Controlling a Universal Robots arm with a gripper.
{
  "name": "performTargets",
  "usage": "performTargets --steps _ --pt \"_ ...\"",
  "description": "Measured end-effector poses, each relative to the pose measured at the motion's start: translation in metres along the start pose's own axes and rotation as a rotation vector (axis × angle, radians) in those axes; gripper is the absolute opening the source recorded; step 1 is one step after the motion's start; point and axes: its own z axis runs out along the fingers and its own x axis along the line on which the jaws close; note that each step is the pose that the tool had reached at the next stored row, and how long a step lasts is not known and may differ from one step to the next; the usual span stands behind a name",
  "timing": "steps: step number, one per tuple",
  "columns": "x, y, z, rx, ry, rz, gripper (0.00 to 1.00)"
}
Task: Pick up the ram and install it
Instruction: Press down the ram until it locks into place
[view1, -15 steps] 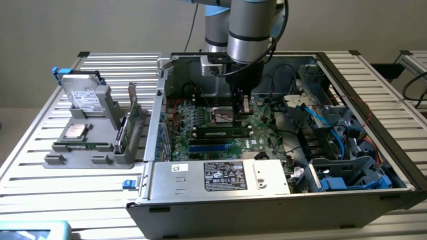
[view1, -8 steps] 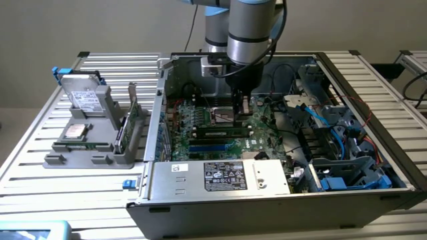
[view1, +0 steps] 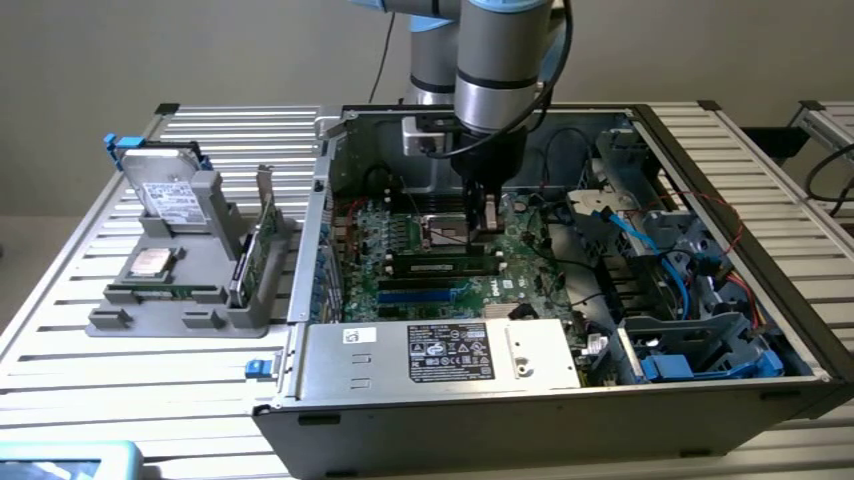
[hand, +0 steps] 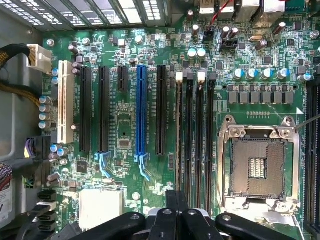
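Operator, you are looking at the black gripper (view1: 487, 215) hanging with its jaws closed on nothing, low inside the open grey metal computer case (view1: 534, 405). It is hovering over the green motherboard (hand: 125, 125), just beside the square silver processor socket (hand: 259, 165) and the long black memory slots (hand: 195, 140). The slim green ram (view1: 158, 293) appears to be lying flat in the front of the grey plastic parts holder (view1: 174, 320), which is sitting on the slatted metal surface (view1: 80, 380), well apart from the gripper.
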Motion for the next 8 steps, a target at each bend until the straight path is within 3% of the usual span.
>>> performTargets --steps 8 --pt "-0.0002 -0.0025 0.0015 0.0049 -0.0002 0.000 0.11"
